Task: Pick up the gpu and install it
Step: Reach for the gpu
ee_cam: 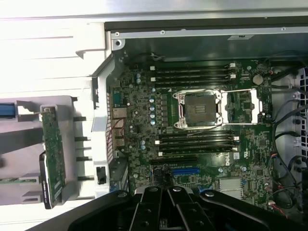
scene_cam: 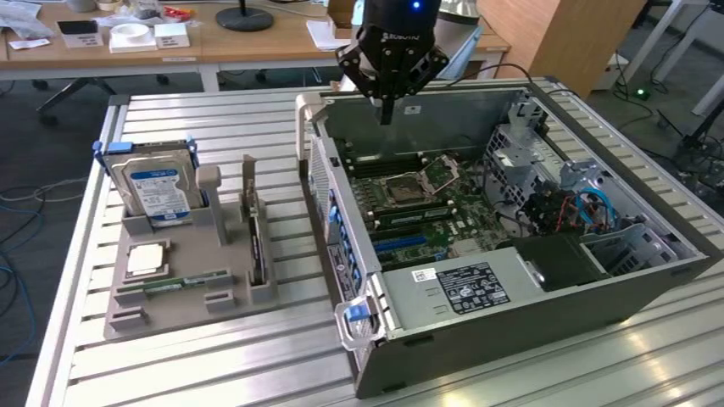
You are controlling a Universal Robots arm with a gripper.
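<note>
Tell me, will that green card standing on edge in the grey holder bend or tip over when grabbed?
The gpu is probably stiff, being a flat circuit board. Standing on its thin edge in the grey holder, it would likely topple once out of its slot. Its bare components look fragile, so squeezing hard seems risky.

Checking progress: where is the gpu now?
The gpu stands on edge in the grey holder, at the exterior view's left of the open computer case.

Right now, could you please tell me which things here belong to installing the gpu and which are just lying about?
Job: gpu, standing in the grey holder; open computer case; end effector, shut and empty above it.
Lying about: hard drive; memory stick.
</note>
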